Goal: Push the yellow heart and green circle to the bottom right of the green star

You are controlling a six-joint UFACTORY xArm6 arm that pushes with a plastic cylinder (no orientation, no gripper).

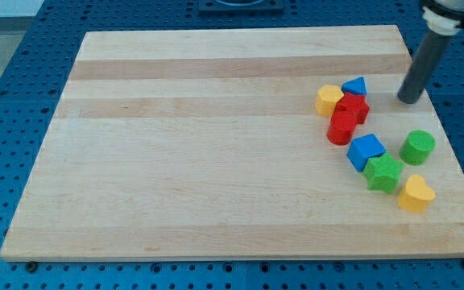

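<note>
The green star lies at the view's right, touching a blue cube above-left of it. The yellow heart sits just below-right of the star, close to it. The green circle stands above-right of the star, a small gap away. My tip rests on the board above the green circle, to the right of the upper cluster, touching no block.
A cluster lies above-left of the star: a yellow block, a blue triangle, a red block and a red cylinder. The wooden board has its right edge close to the heart and circle.
</note>
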